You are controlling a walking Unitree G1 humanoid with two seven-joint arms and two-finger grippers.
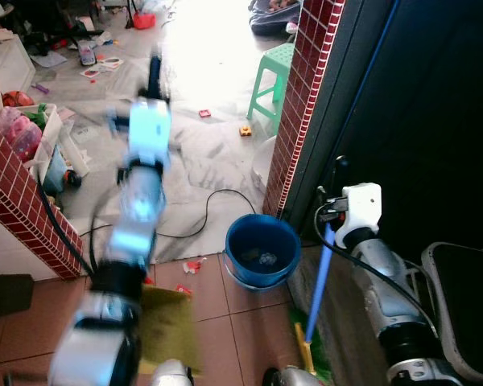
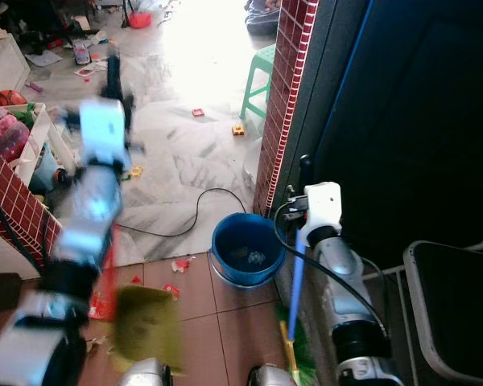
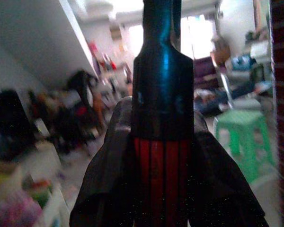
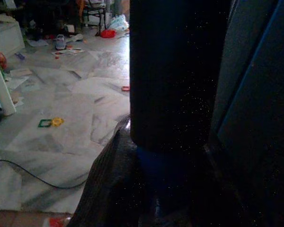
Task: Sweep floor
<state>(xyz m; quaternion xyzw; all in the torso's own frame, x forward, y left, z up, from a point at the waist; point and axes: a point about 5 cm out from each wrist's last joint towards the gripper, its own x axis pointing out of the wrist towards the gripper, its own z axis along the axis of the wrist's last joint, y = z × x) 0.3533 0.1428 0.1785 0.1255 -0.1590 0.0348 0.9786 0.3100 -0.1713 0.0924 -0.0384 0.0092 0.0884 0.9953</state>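
Broom and dustpan in hand, sweeping barely begun

The right tool (image 1: 338,173) is clamped on the blue broom (image 1: 318,281); the left tool (image 1: 154,68) is clamped on the dustpan (image 1: 167,326), its handle red. Scraps (image 1: 193,264) still litter the floor (image 1: 217,145) beside the blue bucket (image 1: 262,249), so most remains.

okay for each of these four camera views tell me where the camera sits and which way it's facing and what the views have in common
Left eye view: head, looking forward and down; blue bucket, both arms, broom in the right gripper.
Right eye view: same head, same scene, plus the olive dustpan.
Left wrist view: along the left gripper, shut on a red-and-black handle, facing the room.
Right wrist view: along the right gripper's fingers, shut on the broom, facing the marble floor.
Shared: cluttered room.
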